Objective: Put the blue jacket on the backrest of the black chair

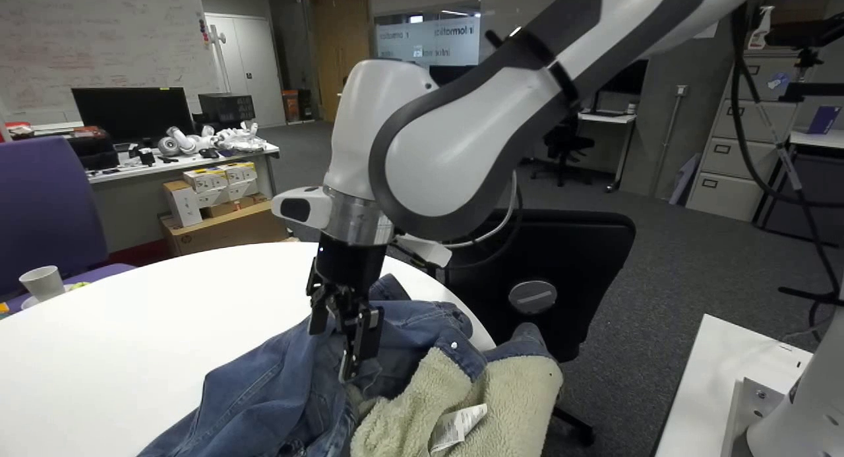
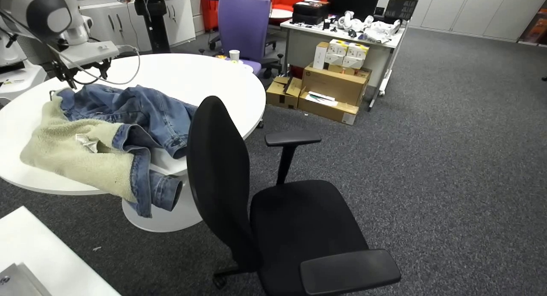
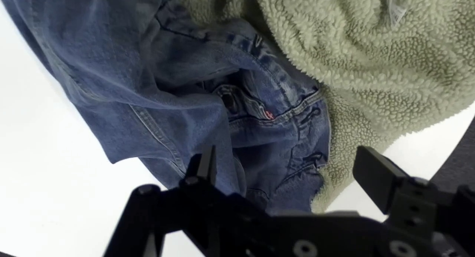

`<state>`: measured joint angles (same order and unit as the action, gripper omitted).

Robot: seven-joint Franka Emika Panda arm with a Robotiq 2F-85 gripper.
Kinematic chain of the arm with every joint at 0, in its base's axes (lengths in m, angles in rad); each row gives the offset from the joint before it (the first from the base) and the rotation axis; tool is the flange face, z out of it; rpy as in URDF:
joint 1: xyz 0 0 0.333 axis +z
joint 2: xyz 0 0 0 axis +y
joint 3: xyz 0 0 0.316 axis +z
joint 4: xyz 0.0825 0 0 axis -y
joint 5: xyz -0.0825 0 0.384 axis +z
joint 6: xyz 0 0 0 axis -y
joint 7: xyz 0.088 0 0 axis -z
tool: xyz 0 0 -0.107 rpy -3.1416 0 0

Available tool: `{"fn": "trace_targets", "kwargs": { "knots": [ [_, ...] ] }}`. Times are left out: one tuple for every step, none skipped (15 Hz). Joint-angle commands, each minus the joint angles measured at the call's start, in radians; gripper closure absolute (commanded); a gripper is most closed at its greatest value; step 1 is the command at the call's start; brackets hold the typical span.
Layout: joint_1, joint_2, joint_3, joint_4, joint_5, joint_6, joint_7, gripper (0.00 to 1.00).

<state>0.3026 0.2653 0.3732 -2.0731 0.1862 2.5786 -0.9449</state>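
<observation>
The blue jacket [image 1: 277,384] lies crumpled on the round white table, its cream fleece lining turned outward on one side. In an exterior view, part of the jacket [image 2: 158,112] hangs over the table edge beside the black chair. The black chair's backrest [image 2: 218,176] stands at the table edge; its back side [image 1: 593,266] shows partly behind the arm. My gripper [image 1: 333,355] points down over the jacket; it also shows in an exterior view [image 2: 85,80]. In the wrist view, the gripper [image 3: 285,157] is wide open with denim and fleece below its fingers. I cannot tell whether the fingertips touch cloth.
The round white table [image 1: 165,312] bears the jacket. A white cup [image 1: 43,283] stands by the purple chair [image 1: 46,206] at the far side. The black chair has armrests [image 2: 292,138]. A white surface [image 2: 51,262] stands near the robot base.
</observation>
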Motion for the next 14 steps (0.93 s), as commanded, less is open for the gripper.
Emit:
{"fn": "trace_targets", "kwargs": {
  "knots": [
    [-0.060,0.127,0.076,0.107,0.079,-0.025,-0.133,0.00],
    [-0.062,0.156,0.087,0.126,0.076,-0.034,-0.142,0.00],
    [-0.054,0.184,0.095,0.145,0.059,-0.044,-0.138,0.00],
    [-0.045,0.211,0.101,0.164,0.041,-0.055,-0.132,0.00],
    [-0.033,0.238,0.109,0.185,0.026,-0.069,-0.125,0.00],
    [-0.022,0.263,0.115,0.207,0.011,-0.086,-0.119,0.00],
    [-0.005,0.286,0.119,0.231,-0.007,-0.106,-0.111,0.00],
    [0.016,0.311,0.116,0.260,-0.033,-0.126,-0.100,0.00],
    [0.030,0.331,0.117,0.286,-0.048,-0.149,-0.099,0.00],
    [0.048,0.351,0.112,0.312,-0.070,-0.166,-0.094,0.00],
    [0.062,0.368,0.110,0.337,-0.087,-0.186,-0.093,0.00],
    [0.075,0.384,0.106,0.362,-0.105,-0.200,-0.089,0.00],
    [0.090,0.399,0.101,0.390,-0.123,-0.216,-0.081,0.00],
    [0.101,0.413,0.096,0.415,-0.139,-0.226,-0.077,0.00]
  ]
}}
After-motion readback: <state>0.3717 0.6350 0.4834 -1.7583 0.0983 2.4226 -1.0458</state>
